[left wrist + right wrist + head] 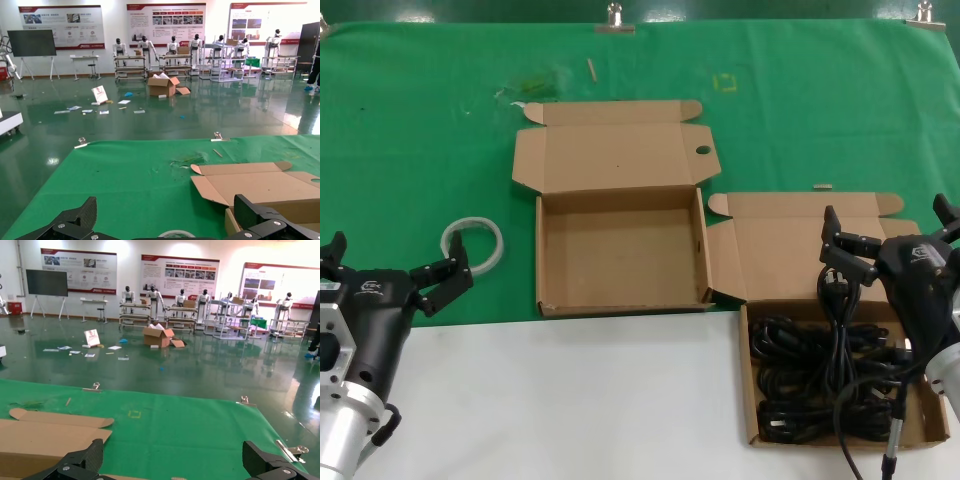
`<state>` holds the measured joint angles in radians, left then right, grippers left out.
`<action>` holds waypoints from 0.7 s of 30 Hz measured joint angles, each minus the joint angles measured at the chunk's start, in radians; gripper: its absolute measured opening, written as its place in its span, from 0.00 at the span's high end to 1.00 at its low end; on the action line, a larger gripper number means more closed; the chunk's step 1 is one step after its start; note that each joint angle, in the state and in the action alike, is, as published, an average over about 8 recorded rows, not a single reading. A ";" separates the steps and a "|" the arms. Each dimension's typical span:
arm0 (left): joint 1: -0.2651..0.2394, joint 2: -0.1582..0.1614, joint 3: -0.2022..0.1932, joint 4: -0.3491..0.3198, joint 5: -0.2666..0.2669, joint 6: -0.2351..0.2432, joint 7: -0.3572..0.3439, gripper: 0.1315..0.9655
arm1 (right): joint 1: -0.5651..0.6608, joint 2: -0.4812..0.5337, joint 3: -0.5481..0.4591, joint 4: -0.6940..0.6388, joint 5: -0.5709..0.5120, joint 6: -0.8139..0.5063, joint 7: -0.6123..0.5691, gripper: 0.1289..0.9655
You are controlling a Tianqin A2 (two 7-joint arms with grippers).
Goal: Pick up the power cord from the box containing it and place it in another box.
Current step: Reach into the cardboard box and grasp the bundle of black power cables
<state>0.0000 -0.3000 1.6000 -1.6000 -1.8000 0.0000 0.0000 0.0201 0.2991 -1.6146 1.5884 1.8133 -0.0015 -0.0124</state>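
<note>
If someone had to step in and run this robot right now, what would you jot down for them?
Right gripper: raised over the box on the right, fingers open, no firm grip visible; a black power cord lies on top of the cord pile in that box.
Left gripper: idle at the near left, fingers open, empty, beside a white tape ring.
Empty box: open in the middle, nothing inside.
Done: nothing yet, the cord still lies in the box.
Left: get a sure hold, lift the cord clear, carry it to the empty box, release.
</note>
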 joint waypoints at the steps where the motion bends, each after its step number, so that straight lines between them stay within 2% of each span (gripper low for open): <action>1: 0.000 0.000 0.000 0.000 0.000 0.000 0.000 0.00 | 0.000 0.000 0.000 0.000 0.000 0.000 0.000 0.00; 14: 0.000 0.000 0.000 0.000 0.000 0.000 0.000 0.00 | -0.006 0.011 -0.014 0.019 0.011 0.007 0.004 0.00; 17: 0.000 0.000 0.000 0.000 0.000 0.000 0.000 0.00 | -0.017 0.055 -0.066 0.065 0.065 0.053 0.002 0.00; 21: 0.000 0.000 0.000 0.000 0.000 0.000 0.000 0.00 | -0.050 0.169 -0.188 0.154 0.213 0.179 -0.020 0.00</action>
<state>0.0000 -0.3000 1.6000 -1.6000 -1.7999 0.0000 0.0000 -0.0302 0.4683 -1.8026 1.7421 2.0258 0.1771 -0.0322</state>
